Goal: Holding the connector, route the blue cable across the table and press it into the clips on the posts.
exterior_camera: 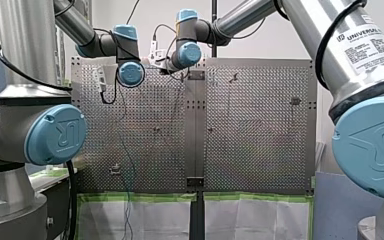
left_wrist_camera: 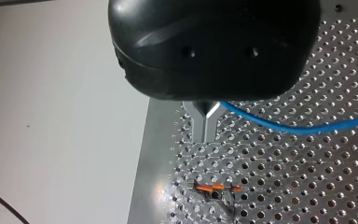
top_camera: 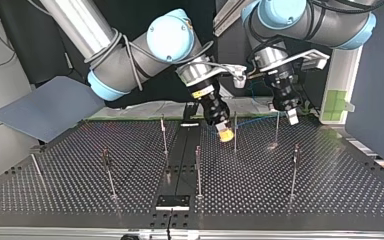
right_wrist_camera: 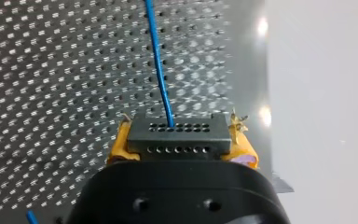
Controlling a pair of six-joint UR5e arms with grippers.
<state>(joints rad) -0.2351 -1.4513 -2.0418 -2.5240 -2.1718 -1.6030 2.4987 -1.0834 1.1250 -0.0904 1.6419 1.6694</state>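
Pinches connector [right_wrist_camera: 177, 133] in right gripper [right_wrist_camera: 181, 145], blue cable [left_wrist_camera: 284, 126] in left gripper [left_wrist_camera: 206, 122]; risks slack cable snagging mid-frame post [top_camera: 235, 144].

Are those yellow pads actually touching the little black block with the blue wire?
Touching. The right wrist view shows the yellow pads pressed against both ends of the connector.

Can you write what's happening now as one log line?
right gripper: shut on connector | left gripper: shut on cable | cable: runs between them
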